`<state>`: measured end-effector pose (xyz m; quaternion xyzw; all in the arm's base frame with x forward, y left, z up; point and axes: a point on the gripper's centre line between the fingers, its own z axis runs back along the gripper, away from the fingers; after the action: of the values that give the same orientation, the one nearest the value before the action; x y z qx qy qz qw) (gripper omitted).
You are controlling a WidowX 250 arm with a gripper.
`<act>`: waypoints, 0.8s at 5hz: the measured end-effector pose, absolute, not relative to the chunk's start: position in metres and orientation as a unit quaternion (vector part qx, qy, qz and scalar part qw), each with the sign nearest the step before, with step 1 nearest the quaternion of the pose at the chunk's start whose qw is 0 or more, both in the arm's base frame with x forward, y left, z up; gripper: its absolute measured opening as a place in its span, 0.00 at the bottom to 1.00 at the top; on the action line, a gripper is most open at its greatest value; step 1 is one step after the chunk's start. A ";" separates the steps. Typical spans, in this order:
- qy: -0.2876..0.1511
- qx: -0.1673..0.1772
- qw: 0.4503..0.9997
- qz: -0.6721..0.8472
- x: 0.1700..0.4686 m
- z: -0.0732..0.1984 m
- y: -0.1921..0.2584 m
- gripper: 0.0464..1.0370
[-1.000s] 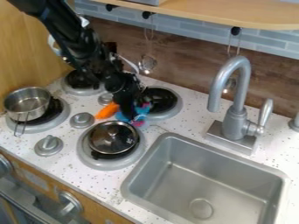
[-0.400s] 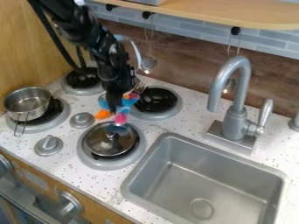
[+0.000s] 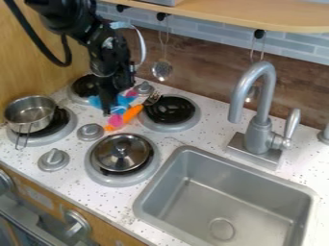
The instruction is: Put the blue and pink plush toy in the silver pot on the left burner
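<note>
Apparently, the gripper (image 3: 116, 100) is at the toy-handling step, its grip on the toy (image 3: 122, 101) impossible to tell, and moving next calls for care around the fork (image 3: 133, 113).

Your gripper (image 3: 114, 106) is now farther toward ten o'clock than in both earlier views, shifted away from the right rear burner (image 3: 170, 109), whose left side it partly covered at first. The blue-and-pink toy (image 3: 120, 102) has travelled with it in the same direction. More of the fork's orange handle (image 3: 132, 114) is uncovered for you, running from lower left to upper right. A rear stove knob (image 3: 144, 88), at one o'clock from the toy, has come into sight. Your arm's black cable (image 3: 46, 52) now hangs in a loop.
</note>
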<state>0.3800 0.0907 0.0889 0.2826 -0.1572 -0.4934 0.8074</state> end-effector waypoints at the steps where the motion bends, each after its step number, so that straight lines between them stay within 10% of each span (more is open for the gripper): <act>1: -0.102 0.296 0.824 -0.472 0.353 0.094 0.122 0.18; 4: -0.026 0.271 0.815 -0.512 0.329 0.095 0.203 0.18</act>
<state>0.3290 0.2032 0.0946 0.2708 -0.0256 -0.5124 0.8145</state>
